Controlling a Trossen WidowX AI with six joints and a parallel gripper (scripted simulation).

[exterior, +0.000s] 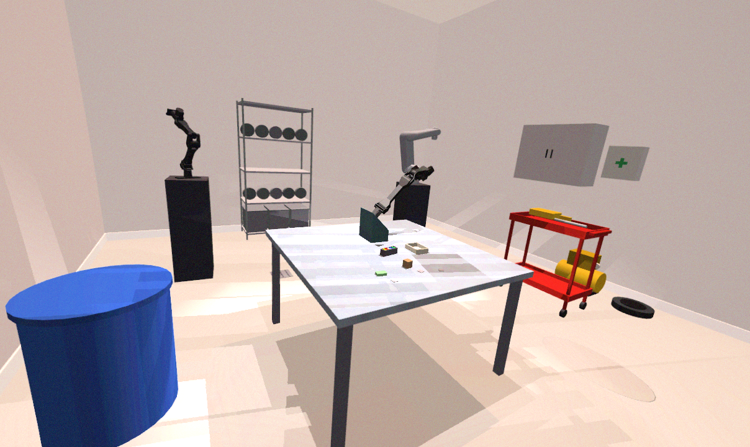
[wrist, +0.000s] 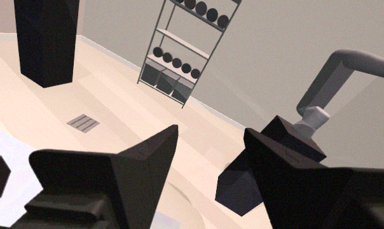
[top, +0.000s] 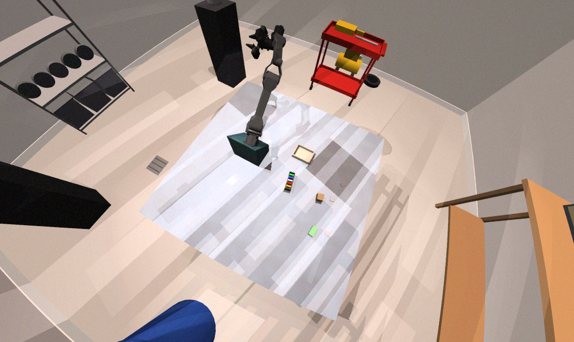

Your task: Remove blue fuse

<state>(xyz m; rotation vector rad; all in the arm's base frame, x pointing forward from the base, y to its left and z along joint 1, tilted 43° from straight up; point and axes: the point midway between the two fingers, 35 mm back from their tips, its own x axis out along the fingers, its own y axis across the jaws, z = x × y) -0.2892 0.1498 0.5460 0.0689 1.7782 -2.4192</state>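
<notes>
The fuse block (top: 287,189) (exterior: 388,253) stands on the table in front of the arm's base. The blue fuse (top: 291,177) sits in its row, between the green fuse (top: 291,174) and the white fuse (top: 290,180); the red fuse (top: 289,183) and yellow fuse (top: 288,185) are further along. The shallow beige tray (top: 301,160) (exterior: 421,252) lies beside the block and looks empty. My gripper (top: 250,50) (wrist: 210,131) is open, with nothing between its fingers in the wrist view. It is raised high behind the base, far from block and tray.
The dark teal arm base (top: 247,148) (exterior: 370,226) stands near the block. An orange cube (top: 319,197) (exterior: 406,264) and a flat green piece (top: 312,231) (exterior: 380,273) lie beyond the block, near small pale pink patches. A black pillar (top: 223,46) stands behind the table, near my raised arm.
</notes>
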